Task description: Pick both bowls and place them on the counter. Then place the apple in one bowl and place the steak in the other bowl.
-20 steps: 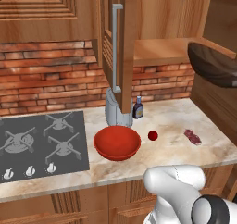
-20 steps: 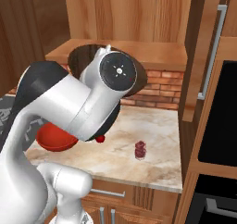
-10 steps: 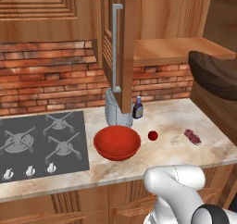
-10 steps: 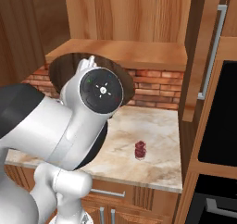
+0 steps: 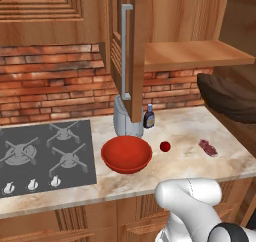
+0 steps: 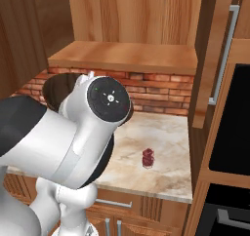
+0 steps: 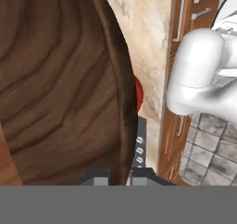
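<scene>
The claw grips the rim of the dark brown, wood-grained bowl. Left base view adds the red bowl, apple and steak on the surface

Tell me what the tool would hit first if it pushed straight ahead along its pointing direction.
The tool is shut on the dark brown wooden bowl's rim. Beyond it lies the beige marble counter, probably first; depth is unclear.
</scene>
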You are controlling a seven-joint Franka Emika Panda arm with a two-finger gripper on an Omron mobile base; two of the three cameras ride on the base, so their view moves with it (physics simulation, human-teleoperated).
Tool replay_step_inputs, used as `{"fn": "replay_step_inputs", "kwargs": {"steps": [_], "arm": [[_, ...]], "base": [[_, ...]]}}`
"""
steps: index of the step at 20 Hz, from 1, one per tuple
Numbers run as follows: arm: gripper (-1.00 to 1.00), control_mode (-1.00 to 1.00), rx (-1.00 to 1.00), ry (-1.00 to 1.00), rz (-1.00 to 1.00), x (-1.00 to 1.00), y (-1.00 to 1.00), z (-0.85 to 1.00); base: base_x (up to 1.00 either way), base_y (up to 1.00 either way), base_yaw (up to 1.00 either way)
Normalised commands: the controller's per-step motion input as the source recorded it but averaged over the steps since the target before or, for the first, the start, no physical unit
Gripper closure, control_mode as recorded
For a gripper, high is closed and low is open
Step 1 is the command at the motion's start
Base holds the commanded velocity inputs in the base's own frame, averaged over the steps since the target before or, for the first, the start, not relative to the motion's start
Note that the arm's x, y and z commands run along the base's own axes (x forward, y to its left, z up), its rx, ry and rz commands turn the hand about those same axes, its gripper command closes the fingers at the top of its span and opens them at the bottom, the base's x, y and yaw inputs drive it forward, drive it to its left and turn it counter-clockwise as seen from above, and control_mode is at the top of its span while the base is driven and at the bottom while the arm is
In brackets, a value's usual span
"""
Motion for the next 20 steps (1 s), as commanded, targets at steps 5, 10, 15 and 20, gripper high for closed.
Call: {"fn": "replay_step_inputs", "kwargs": {"steps": [5,10,15,20], "arm": [[1.00,-1.00,0.01,0.07,0.08,0.04,0.05,-0.28],[1.00,-1.00,0.00,0.00,0.02,0.26,0.05,-0.32],[1.00,-1.00,0.00,0.02,0.00,0.37,0.00,-0.30],[1.00,-1.00,0.00,0.06,0.00,0.37,0.02,-0.38]], "base": [[0.00,0.00,0.00],[0.00,0.00,0.00],[0.00,0.00,0.00],[0.00,0.00,0.00]]}}
